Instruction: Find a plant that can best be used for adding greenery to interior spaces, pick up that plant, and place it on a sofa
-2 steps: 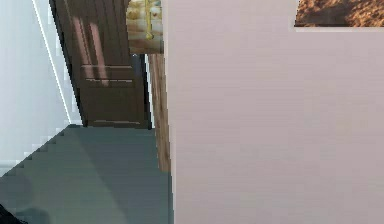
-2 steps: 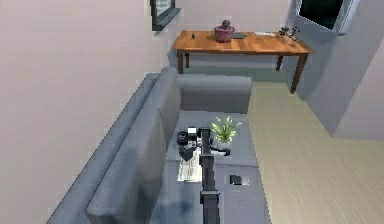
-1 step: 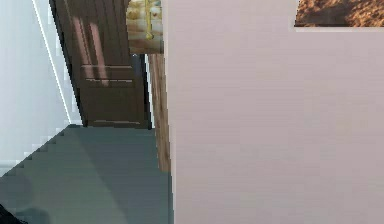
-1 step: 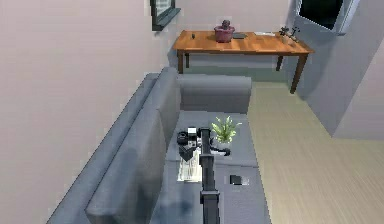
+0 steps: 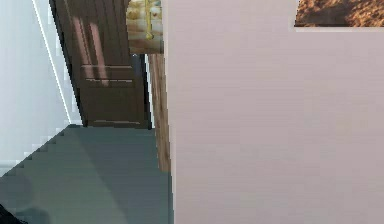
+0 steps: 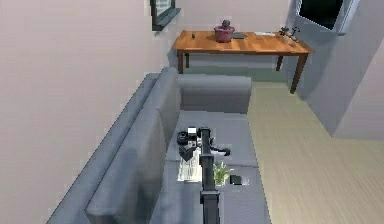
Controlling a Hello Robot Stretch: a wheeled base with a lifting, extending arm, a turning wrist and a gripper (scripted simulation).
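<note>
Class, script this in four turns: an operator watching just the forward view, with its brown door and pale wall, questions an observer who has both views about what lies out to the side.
Operator: I have a brown door and a pale wall ahead. What lies out to the side?
Observer: In the arm side view, a grey sofa lies under the extended arm.
Operator: Anything green there?
Observer: Yes, a small green plant shows on the seat cushion, just right of the arm in that view.
</note>
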